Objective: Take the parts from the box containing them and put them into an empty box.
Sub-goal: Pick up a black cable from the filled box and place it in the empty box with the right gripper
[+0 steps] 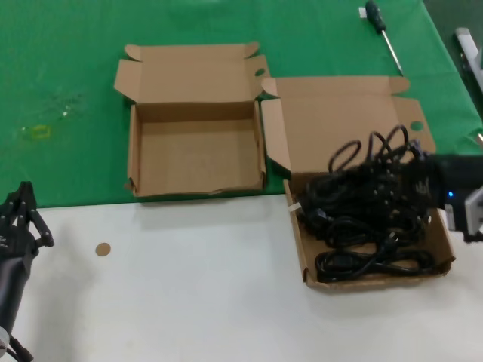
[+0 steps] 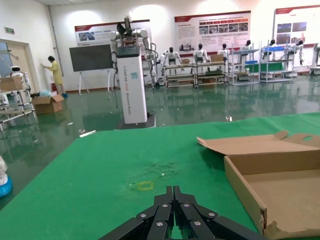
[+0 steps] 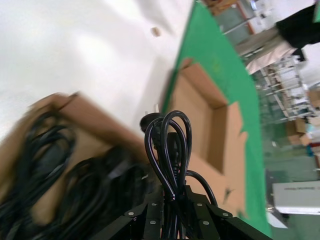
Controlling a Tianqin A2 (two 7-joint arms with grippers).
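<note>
The box containing the parts (image 1: pixel 445 260) lies at the right and holds a tangled heap of black power cords (image 1: pixel 362 219). My right gripper (image 1: pixel 413 179) reaches in from the right edge, shut on one looped cord (image 3: pixel 167 145) whose loops and plug (image 3: pixel 150 120) stand out beyond the shut fingers (image 3: pixel 150 210). Other cords (image 3: pixel 75 185) lie below in their box. The empty box (image 1: pixel 196 154), lid folded back, sits to the left on the green cloth; the right wrist view shows the empty box (image 3: pixel 200 125) beyond the held cord. My left gripper (image 1: pixel 21 215) is shut and holds nothing, parked at the near left.
A screwdriver (image 1: pixel 383 32) lies on the green cloth (image 1: pixel 60 60) at the far right. A small round cardboard disc (image 1: pixel 103 249) rests on the white table (image 1: pixel 189 294). The empty box's side wall (image 2: pixel 245 192) stands well to the right of my left gripper (image 2: pixel 173 192).
</note>
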